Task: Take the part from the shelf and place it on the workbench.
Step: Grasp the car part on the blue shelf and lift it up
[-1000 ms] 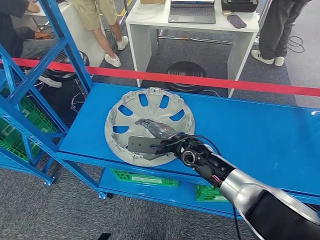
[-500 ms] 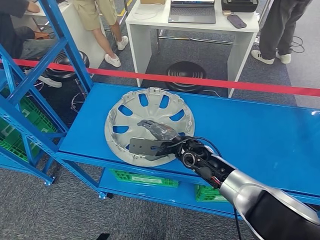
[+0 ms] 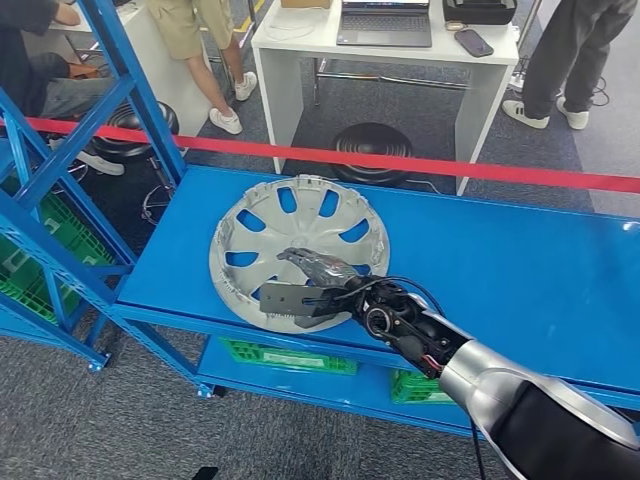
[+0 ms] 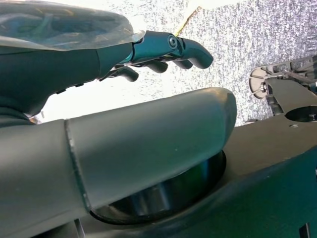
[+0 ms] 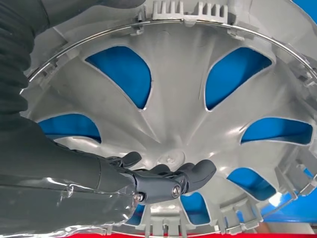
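A: From the head view, where is the part?

B: The grey wheel cover (image 3: 300,250) lies flat on the blue shelf (image 3: 513,270), near its front edge. The right hand (image 3: 313,285) is above its middle, fingers slightly curled, holding nothing.

A: And the right wrist view?

B: The fingers (image 5: 186,176) hover close to the hub; I cannot tell if they touch. A finger catching a spoke could drag the cover off the edge.

A: The left hand (image 4: 164,52)?

B: Its fingers are loosely curled, empty, above the carpet.
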Controlling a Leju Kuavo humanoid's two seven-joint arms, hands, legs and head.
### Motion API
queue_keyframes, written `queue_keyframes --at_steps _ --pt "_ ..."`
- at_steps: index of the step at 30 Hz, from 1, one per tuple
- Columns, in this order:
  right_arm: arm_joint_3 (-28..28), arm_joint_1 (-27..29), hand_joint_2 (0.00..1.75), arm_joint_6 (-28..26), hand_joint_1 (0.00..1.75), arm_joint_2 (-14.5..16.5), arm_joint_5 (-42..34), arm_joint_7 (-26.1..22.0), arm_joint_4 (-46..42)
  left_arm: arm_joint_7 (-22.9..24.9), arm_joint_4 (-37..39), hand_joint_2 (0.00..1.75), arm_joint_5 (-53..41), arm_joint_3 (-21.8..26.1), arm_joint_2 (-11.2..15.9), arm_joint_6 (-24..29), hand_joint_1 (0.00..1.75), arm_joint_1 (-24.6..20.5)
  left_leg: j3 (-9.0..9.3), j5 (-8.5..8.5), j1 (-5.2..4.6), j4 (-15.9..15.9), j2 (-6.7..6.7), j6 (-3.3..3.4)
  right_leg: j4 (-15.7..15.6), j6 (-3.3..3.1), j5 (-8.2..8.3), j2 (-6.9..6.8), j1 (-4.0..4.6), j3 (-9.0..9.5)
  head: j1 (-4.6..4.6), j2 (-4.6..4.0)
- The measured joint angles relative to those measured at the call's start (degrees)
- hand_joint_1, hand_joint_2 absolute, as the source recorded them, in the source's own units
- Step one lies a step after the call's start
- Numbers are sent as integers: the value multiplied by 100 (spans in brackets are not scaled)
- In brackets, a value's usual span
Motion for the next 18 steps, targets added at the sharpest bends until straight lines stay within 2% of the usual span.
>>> queue_keyframes --at_steps 18 --pt "255 76 175 190 0 46 146 23 311 42 -1 0 -16 0 4 0 0 -3 0 -1 0 0 0 0 0 0 0 0 0 0 0 0"
